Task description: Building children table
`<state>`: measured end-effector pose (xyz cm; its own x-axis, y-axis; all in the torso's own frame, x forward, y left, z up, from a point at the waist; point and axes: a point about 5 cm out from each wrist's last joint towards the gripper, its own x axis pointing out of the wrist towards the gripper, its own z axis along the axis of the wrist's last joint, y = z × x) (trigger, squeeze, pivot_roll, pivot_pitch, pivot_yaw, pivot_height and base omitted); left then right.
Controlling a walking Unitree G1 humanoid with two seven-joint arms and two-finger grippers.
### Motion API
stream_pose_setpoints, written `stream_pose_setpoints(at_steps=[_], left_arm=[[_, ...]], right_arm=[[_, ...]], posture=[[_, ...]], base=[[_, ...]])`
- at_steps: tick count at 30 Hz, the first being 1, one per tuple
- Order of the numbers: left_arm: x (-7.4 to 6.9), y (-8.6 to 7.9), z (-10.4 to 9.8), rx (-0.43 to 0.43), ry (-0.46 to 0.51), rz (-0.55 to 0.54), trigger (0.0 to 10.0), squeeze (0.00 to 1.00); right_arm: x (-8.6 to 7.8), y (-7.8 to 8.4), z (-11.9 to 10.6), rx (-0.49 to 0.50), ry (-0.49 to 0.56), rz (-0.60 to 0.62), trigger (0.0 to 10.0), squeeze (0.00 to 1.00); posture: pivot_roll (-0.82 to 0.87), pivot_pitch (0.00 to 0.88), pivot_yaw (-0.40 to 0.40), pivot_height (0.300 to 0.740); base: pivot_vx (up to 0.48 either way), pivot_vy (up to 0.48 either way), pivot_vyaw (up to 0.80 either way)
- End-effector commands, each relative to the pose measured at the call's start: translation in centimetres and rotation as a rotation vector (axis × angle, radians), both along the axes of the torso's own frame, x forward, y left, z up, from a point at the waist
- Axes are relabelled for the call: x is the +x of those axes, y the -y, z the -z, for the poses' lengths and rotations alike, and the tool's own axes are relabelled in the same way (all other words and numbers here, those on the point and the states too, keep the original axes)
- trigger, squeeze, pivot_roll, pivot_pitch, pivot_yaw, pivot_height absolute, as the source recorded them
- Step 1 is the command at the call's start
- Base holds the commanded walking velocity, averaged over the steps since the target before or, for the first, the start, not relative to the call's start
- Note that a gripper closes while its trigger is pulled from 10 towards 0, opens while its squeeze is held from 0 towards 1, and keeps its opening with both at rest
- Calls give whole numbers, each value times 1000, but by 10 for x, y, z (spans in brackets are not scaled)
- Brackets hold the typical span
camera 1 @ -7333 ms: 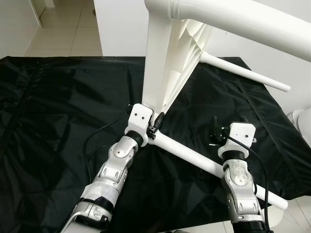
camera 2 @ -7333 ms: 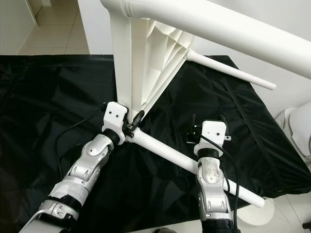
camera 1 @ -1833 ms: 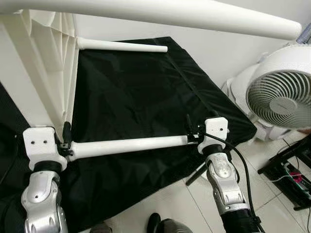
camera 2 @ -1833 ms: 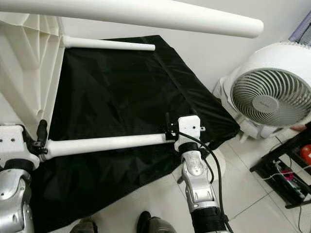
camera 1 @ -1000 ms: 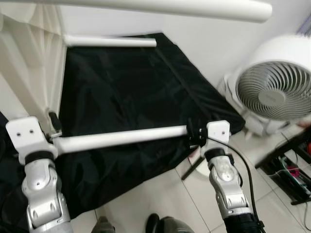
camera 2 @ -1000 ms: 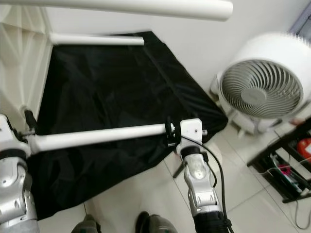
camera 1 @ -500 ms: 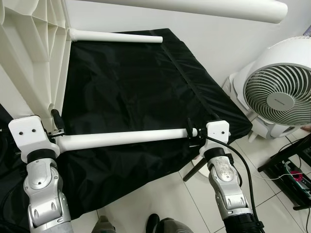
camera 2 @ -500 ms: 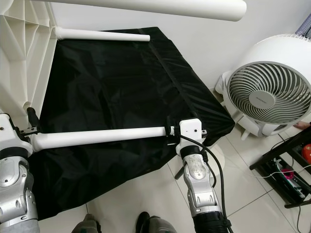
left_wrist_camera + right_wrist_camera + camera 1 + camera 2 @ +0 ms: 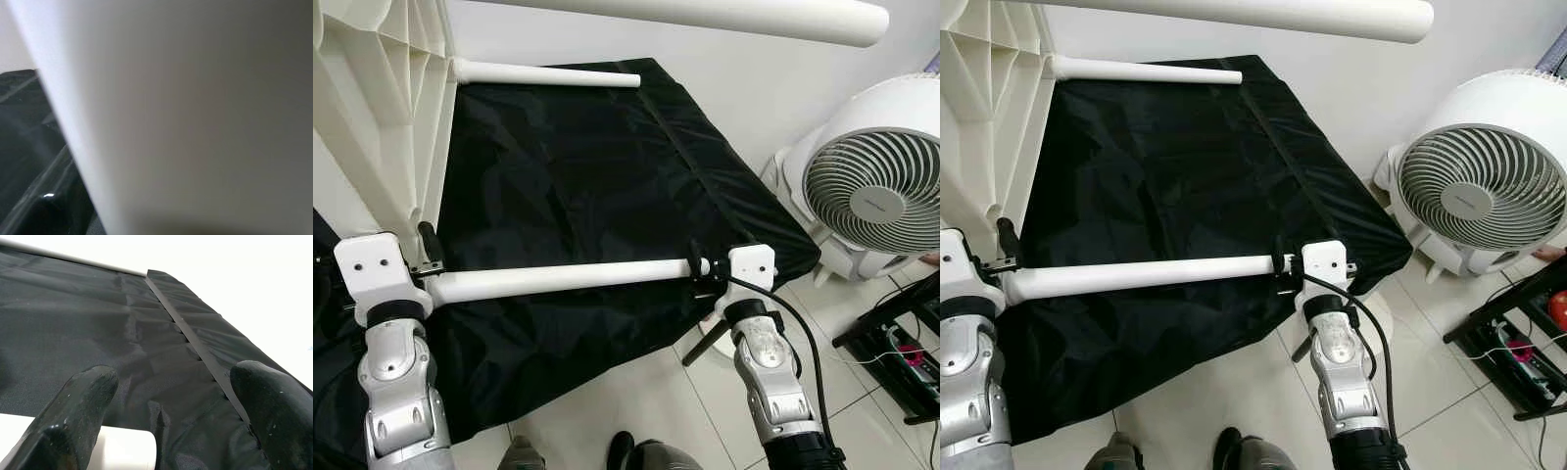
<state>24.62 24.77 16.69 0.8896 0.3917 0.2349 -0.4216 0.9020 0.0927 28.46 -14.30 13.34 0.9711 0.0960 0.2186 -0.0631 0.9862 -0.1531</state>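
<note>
The white children's table point(image 9: 372, 117) lies on its side over a black cloth point(image 9: 578, 186), its ribbed underside facing 3 o'clock in the head views and its legs pointing toward 3 o'clock. I have a gripper at each end of the nearest leg point(image 9: 568, 279): my left gripper point(image 9: 423, 257) sits at the socket end by the tabletop, my right gripper point(image 9: 700, 274) at the free tip. In the right wrist view the two black fingers point(image 9: 78, 416) stand wide apart with the leg tip point(image 9: 122, 450) low between them, so I judge that this gripper does not hold the leg. Whether the left fingers are clamped on the leg, I cannot tell; its wrist view is blurred white. To seat the leg well, I should keep it in line with the socket, steady the tip, and turn without bending sideways. A fan point(image 9: 876, 186) stands on the floor at 3 o'clock, so I must keep clear of it.
</note>
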Motion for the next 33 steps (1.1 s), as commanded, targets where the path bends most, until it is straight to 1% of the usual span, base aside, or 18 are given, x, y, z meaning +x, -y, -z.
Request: stream_pose_setpoints(at_steps=[1,3,5,7,9,11,17,19,20,22,23,25,26,28,29,30,31,33], left_arm=[[-2,-1,11,-13,-43,41,10000,0],[-7,-3,16,-4,-70,108,10000,0],[-7,-3,16,-4,-70,108,10000,0],[-13,-9,17,15,-80,128,10000,0],[-14,-11,17,14,-82,131,10000,0],[-18,-15,15,33,-85,132,10000,0],[-20,-19,13,62,-82,111,10000,0],[-19,-19,11,59,-67,105,10000,0],[-16,-15,9,52,-55,106,10000,0],[-16,-15,9,52,-55,106,10000,0],[-12,-11,8,40,-45,116,10000,0],[-12,-11,8,40,-45,116,10000,0],[-6,-5,7,26,-34,133,10000,0],[-6,-5,7,26,-34,133,10000,0],[0,0,6,18,-26,160,10000,0],[0,0,6,18,-26,160,10000,0],[5,4,4,18,-17,184,10000,0],[5,4,4,18,-17,184,10000,0]], right_arm=[[-2,4,4,-5,-19,2,10000,0],[-2,5,5,-11,-24,-15,10000,0],[-2,5,5,-11,-24,-15,10000,0],[-2,5,5,-17,-26,-31,10000,0],[-2,5,6,-19,-27,-35,10000,0],[0,4,6,-22,-28,-43,10000,0],[1,2,6,-27,-30,-57,10000,0],[1,1,6,-27,-30,-64,10000,0],[2,0,5,-27,-28,-69,10000,0],[2,0,5,-27,-28,-69,10000,0],[3,-1,5,-25,-26,-73,10000,0],[3,-1,5,-25,-26,-73,10000,0],[4,-1,4,-23,-24,-75,10000,0],[4,-1,4,-23,-24,-75,10000,0],[4,-2,3,-22,-21,-76,10000,0],[4,-2,3,-22,-21,-76,10000,0],[4,-3,3,-21,-20,-78,10000,0],[4,-3,3,-21,-20,-78,10000,0]], posture=[[106,97,-91,740],[114,93,-101,740],[114,93,-101,740],[124,87,-109,740],[124,87,-109,740],[131,87,-114,740],[138,82,-121,740],[139,77,-124,740],[139,73,-125,740],[139,73,-125,740],[137,71,-125,740],[137,71,-125,740],[133,71,-123,740],[133,71,-123,740],[129,72,-119,740],[129,72,-119,740],[126,74,-118,740],[126,74,-118,740]], base=[[0,0,0],[0,0,0],[0,0,0],[0,0,0],[0,0,0],[0,0,0],[0,0,0],[0,0,0],[0,0,0],[0,0,0],[0,0,0],[0,0,0],[0,0,0],[0,0,0],[0,0,0],[0,0,0],[0,0,0],[0,0,0]])
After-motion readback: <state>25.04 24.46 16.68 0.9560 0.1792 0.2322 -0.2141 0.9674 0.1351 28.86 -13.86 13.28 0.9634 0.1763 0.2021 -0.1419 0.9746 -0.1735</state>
